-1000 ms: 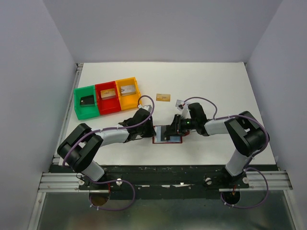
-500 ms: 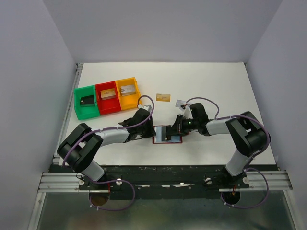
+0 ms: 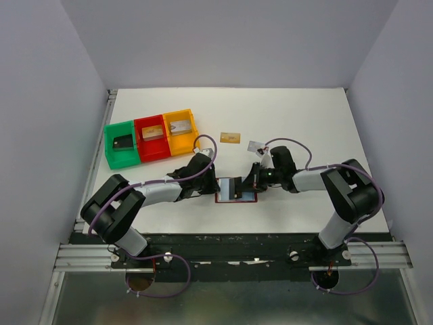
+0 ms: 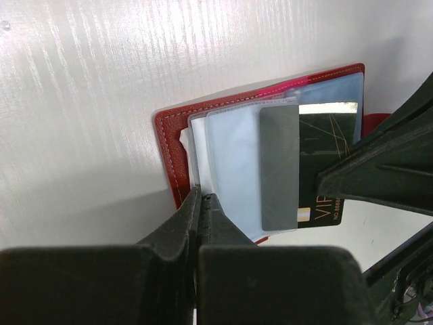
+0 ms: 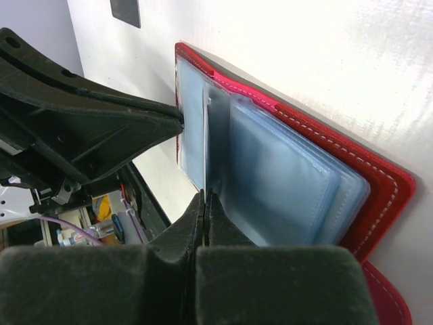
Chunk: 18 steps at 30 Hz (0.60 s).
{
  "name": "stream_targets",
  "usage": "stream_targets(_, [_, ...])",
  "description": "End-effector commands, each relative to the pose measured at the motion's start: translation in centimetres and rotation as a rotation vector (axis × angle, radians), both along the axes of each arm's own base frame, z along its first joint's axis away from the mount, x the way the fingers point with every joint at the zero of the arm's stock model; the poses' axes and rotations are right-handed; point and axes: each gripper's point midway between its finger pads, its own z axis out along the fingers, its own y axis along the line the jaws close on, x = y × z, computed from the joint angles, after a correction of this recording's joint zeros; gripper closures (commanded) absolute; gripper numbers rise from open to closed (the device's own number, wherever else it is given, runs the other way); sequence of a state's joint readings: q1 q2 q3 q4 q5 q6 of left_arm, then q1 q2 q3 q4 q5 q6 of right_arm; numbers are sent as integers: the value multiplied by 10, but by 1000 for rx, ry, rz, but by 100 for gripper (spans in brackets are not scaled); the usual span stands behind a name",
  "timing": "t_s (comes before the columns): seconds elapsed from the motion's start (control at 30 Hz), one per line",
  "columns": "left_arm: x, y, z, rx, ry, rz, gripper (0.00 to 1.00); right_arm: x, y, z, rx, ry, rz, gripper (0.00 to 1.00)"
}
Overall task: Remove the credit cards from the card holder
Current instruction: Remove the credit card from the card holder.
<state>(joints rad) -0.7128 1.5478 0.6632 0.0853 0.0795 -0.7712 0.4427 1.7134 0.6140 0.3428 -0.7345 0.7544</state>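
Note:
The maroon card holder lies open on the table between my two grippers, its light blue pockets facing up. My left gripper is shut on the holder's left edge and pins it. My right gripper is shut on a black card marked VIP. That card sticks halfway out of a pocket to the right. In the right wrist view the card is edge-on between my fingertips. A gold-orange card lies on the table behind.
Green, red and yellow trays stand in a row at the back left, each with a card in it. A small grey card-like thing lies just behind my right wrist.
My right gripper has moved a little to the right and shut on the black card. The left gripper and the holder have stayed put.

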Motion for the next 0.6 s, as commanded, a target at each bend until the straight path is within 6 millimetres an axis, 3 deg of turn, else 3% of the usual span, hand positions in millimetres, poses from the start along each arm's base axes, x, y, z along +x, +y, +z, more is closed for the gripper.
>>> stream_targets(0.0, [-10, 21, -19, 77, 41, 36, 100, 1, -10, 2, -18, -20, -27, 100])
stream_targets(0.23, [-15, 32, -15, 91, 27, 52, 100, 0, -32, 3, -61, -26, -70, 100])
stream_targets(0.47, [-14, 34, 4, 72, -40, 27, 100, 1, -43, 31, -104, -104, -79, 100])
stream_targets(0.57, [-12, 33, 19, 55, -81, 13, 84, 2, -46, 50, -112, -157, -84, 100])
